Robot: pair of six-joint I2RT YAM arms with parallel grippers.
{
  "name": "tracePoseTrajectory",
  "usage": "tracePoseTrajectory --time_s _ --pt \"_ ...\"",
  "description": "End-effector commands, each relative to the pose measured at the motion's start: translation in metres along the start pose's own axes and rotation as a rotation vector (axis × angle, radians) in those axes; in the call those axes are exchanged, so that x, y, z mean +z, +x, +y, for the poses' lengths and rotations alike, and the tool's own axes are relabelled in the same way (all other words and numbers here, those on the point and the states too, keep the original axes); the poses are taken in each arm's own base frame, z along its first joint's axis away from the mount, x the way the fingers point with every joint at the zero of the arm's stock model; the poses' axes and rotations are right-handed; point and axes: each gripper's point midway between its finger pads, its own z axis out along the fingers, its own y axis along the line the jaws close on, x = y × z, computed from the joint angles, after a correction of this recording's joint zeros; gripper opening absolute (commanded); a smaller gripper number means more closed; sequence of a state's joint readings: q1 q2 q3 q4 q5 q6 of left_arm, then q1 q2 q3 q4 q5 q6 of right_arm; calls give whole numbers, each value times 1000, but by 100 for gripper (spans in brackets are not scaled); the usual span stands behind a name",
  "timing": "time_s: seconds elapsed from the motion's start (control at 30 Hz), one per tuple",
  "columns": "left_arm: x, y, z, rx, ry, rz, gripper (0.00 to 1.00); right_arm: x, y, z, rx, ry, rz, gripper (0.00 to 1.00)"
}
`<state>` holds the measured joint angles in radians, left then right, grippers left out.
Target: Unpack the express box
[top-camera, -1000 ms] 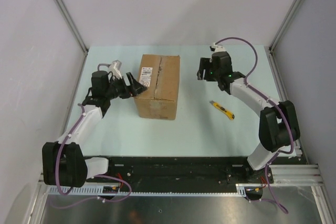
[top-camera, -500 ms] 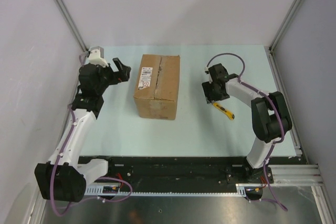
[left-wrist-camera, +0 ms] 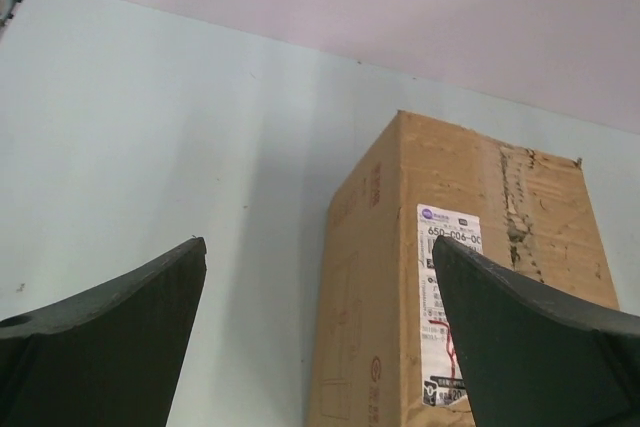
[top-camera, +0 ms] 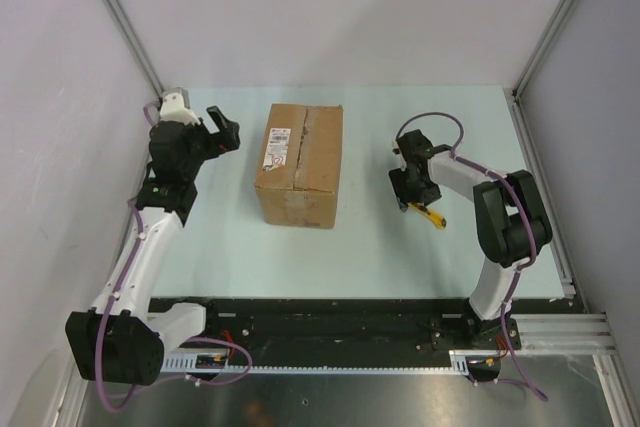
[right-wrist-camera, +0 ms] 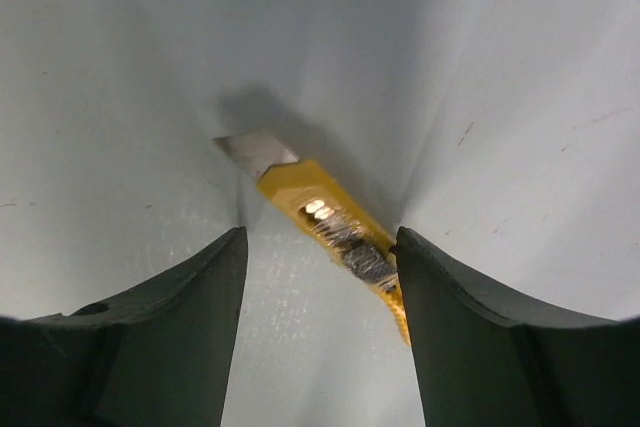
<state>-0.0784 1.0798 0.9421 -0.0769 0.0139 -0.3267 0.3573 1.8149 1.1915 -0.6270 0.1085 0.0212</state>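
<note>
Right of left tool (top-camera: 226, 127), express box (top-camera: 300, 162)

A pale green table (top-camera: 370, 247) sits in soft, even light, closed in by plain grey-white walls (top-camera: 340, 7) at 9, 12 and 3 o'clock, with slanting metal posts (top-camera: 122, 22) at 10 and 2 o'clock and a black rail (top-camera: 340, 319) at 6 o'clock.

Bright, even light. The express box (top-camera: 300, 162) has a soft shadow. The yellow knife (right-wrist-camera: 322, 205) shines, maybe slightly blurry.
</note>
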Motion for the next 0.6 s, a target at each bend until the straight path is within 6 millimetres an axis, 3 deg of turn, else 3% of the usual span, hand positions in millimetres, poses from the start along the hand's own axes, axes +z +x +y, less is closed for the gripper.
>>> tracePoseTrajectory --time_s 0.0,0.27,0.33,0.4,0.47,0.57 --pt "-2 -35 -1 -37 -39 -94 100 6 9 -7 -8 22 38 64" --pt "3 -33 -8 -29 0 -70 100 11 4 -16 11 72 12 63" --pt "3 -31 -16 -9 49 -54 100 15 8 -14 16 63 29 55" --pt "3 -30 -22 12 85 -44 100 16 9 -19 59 106 32 39" --pt "3 -29 -31 20 135 -29 99 17 10 -20 75 115 33 34" --pt "4 -28 -40 22 180 -14 100 17 5 -15 100 96 12 19"
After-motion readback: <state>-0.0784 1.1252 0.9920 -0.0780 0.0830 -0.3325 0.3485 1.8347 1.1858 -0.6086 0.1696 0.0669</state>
